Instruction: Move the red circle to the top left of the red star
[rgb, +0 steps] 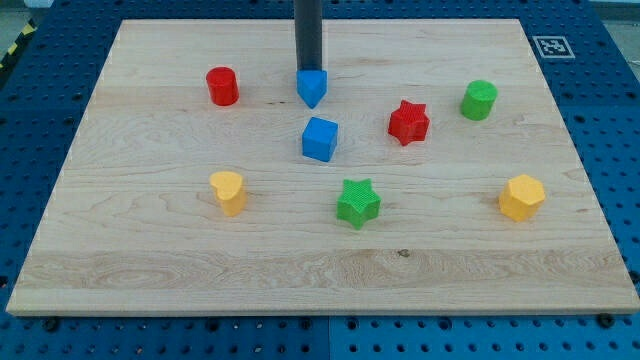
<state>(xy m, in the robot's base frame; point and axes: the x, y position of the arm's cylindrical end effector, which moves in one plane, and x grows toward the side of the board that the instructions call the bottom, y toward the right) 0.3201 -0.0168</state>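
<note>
The red circle (222, 86) stands at the upper left of the wooden board (150, 250). The red star (408, 122) lies right of centre, well to the right of the circle and a little lower. My dark rod comes down from the view's top, and my tip (308, 70) ends right behind a small blue block (312, 88), touching or almost touching its top edge. My tip is to the right of the red circle and to the upper left of the red star.
A blue cube (320, 139) sits below the small blue block. A green star (358, 203) lies at lower centre, a yellow heart (229, 192) at lower left, a yellow hexagon (521, 197) at lower right, a green cylinder (479, 100) at upper right.
</note>
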